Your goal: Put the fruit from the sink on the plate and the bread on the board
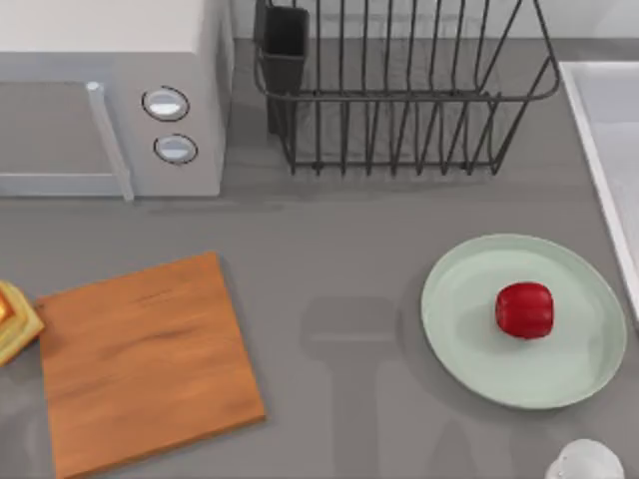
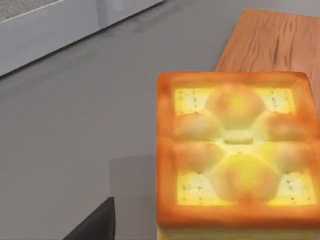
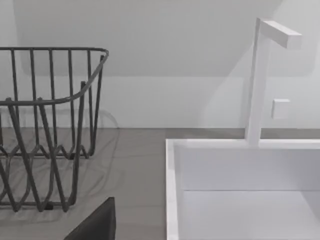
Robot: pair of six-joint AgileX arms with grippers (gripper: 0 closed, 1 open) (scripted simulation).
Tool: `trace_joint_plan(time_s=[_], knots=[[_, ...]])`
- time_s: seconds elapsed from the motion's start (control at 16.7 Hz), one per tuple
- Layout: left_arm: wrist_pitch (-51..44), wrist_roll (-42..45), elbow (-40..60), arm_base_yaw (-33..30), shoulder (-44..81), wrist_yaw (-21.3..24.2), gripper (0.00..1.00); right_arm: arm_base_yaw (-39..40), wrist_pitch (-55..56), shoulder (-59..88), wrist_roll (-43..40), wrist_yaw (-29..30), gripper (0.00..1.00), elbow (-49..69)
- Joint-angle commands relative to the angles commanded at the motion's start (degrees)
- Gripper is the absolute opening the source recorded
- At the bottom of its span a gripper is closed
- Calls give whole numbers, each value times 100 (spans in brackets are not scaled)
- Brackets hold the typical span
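- One fruit sits on the one plate, about at the plate's middle.
- One bread lies on the table at the left edge, just beside the one board's left corner; whether they touch cannot be told.
- One sink runs along the right edge.
- One rack, one microwave with two knobs.
- The left wrist view looks close onto the bread, board behind it.
- Neither claw's state can be told.
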Motion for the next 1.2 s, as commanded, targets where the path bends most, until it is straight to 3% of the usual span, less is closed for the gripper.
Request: trace_joint_plan(time_s=[0.18,0.6,1.2], knots=[[-185,405,136,79,404,235,100,0,0,0,0,0,100,0],[-145,355,175,45,287,248,100,0,0,0,0,0,100,0],[2035,-1887,-907,-588,-637,520,100,0,0,0,0,0,100,0]])
